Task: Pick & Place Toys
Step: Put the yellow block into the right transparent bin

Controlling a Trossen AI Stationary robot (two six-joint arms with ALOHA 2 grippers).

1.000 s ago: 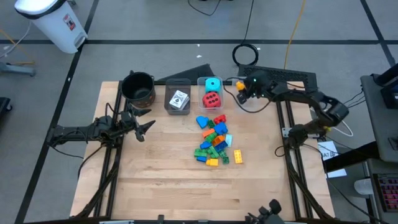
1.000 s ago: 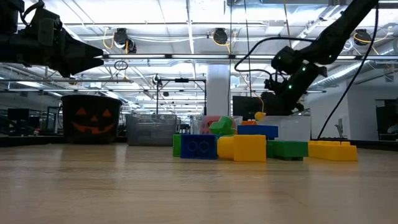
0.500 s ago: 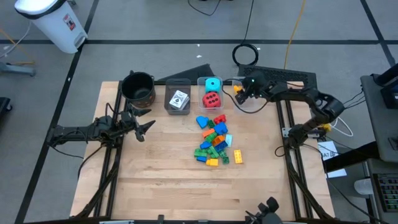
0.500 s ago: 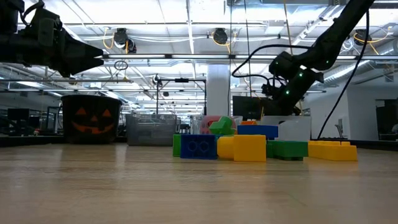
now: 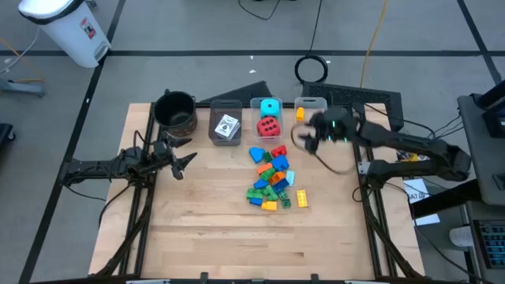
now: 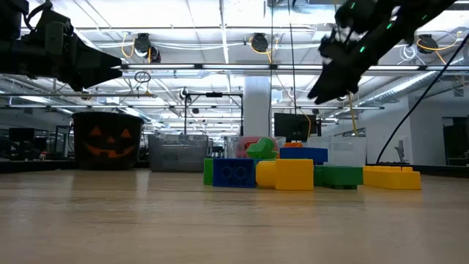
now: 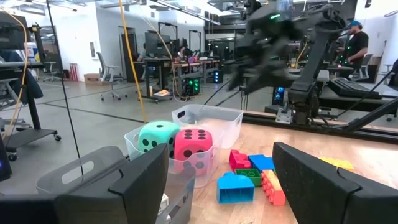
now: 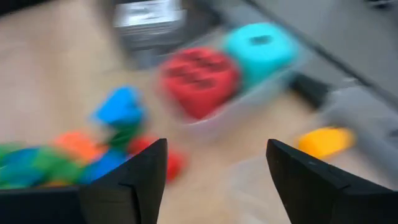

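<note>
A pile of small blue, green, orange, yellow and red bricks (image 5: 272,177) lies on the table's middle. A red dotted cube (image 5: 268,126) and a cyan one (image 5: 270,106) sit in a clear bin (image 5: 256,118). White cards (image 5: 227,126) lie in the grey bin beside it. An orange brick (image 5: 301,114) lies in the far right clear bin (image 5: 311,103); it also shows in the right wrist view (image 8: 324,142). My right gripper (image 5: 304,136) is open and empty, in the air between that bin and the pile. My left gripper (image 5: 185,162) is open and empty at the table's left.
A black round pot (image 5: 175,110) stands at the far left corner. Cables (image 5: 331,162) lie on the table's right side. The table's near half (image 5: 237,237) is bare wood.
My right gripper has swung away from the far right bin toward the table's near edge and the brick pile, rising in the low view. The orange brick that was at its fingertips now lies in that bin.
</note>
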